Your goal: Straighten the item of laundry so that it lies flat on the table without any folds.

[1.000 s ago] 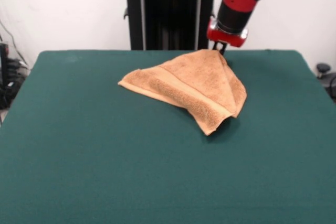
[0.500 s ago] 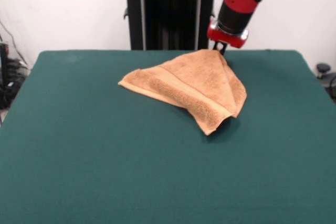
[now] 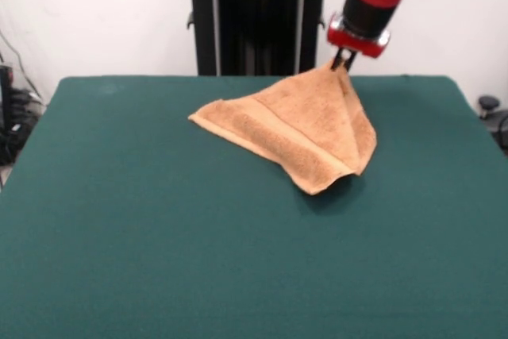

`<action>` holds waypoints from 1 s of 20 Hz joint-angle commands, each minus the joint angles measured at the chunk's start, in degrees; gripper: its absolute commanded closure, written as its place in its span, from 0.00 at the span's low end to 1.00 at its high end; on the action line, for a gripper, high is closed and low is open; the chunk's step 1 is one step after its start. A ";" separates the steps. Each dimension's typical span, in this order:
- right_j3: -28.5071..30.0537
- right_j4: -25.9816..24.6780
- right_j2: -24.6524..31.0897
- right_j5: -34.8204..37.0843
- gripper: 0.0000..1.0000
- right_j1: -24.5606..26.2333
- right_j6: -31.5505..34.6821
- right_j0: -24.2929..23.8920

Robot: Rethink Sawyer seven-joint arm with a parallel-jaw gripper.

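Note:
The item of laundry (image 3: 298, 129), an orange-tan terry towel with a woven band near its hem, is pulled up into a tent shape on the table (image 3: 159, 236). Its top corner is pinched by my gripper (image 3: 343, 64), which hangs from the red and black arm at the upper right of the front view. From that raised corner the cloth drapes down to the left and toward the front, with a fold running down its right side. The lower edges still rest on the green surface.
The dark green table ends at the far edge just behind the gripper. The black pedestal (image 3: 250, 25) stands behind it. Cables and equipment (image 3: 12, 117) sit off the table's left side.
The gripper has risen and shifted slightly right, lifting the towel's held corner higher. The towel's left corner slid a little to the right.

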 commanded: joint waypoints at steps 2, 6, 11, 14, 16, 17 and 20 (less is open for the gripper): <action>-1.16 4.39 1.59 19.92 1.00 -9.00 16.34 4.55; -1.44 4.43 0.50 24.16 1.00 -11.70 17.21 5.65; -1.20 5.46 0.65 24.42 1.00 -12.01 17.51 6.05; -1.17 5.88 0.67 24.89 1.00 -12.24 17.56 6.20; -1.37 5.82 0.39 26.31 1.00 -13.04 17.89 6.51; -1.28 5.83 0.32 26.63 1.00 -13.36 17.95 6.53; -0.75 6.27 0.60 26.65 1.00 -13.78 18.02 6.33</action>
